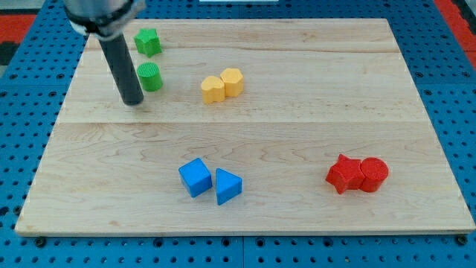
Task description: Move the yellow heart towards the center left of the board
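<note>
Camera view: no jaws, just rod. My tip (134, 101) sat beside green cylinder (150, 77), left of yellow heart (213, 88), which touched yellow hexagon (233, 81) at upper centre. Wrong side for a leftward push.

The dark straight rod's upper part, at about eleven o'clock, runs out past the view's top edge under a blurred grey mass, so how it is mounted cannot be told. My tip (133, 102) rests just at nine o'clock of the small green cylinder block (151, 77); whether they touch is unclear. The pale wooden tabletop (297, 112) shows its bottom corners just above the view's lower edge. The yellow heart-shaped block (213, 88) presses against the yellow hexagonal block (233, 81), hiding their shared faces. The red star-like block (343, 173) covers part of the red cylinder block (373, 174), and its exact outline is hard to read
</note>
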Motion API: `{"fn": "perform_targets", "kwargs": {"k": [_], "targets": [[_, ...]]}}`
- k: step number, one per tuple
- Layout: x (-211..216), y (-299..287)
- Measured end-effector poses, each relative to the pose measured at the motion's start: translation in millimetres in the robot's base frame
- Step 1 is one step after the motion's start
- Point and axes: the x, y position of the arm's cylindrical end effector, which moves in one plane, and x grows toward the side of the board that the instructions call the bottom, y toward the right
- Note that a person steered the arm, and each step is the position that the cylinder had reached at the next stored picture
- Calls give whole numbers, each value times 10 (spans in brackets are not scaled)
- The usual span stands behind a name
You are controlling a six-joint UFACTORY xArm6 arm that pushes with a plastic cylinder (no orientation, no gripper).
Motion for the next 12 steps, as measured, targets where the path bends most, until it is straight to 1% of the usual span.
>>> {"fn": "perform_targets", "kwargs": {"k": [1, 2, 3, 4, 5, 6, 7, 8, 9, 10, 11, 12], "targets": [[257, 945], [-117, 1581], [-537, 1738], [-691, 1727], [-884, 1877], [-683, 1705], [-391, 1239], [-223, 920], [-221, 679], [-201, 316], [-363, 101], [-432, 172]]}}
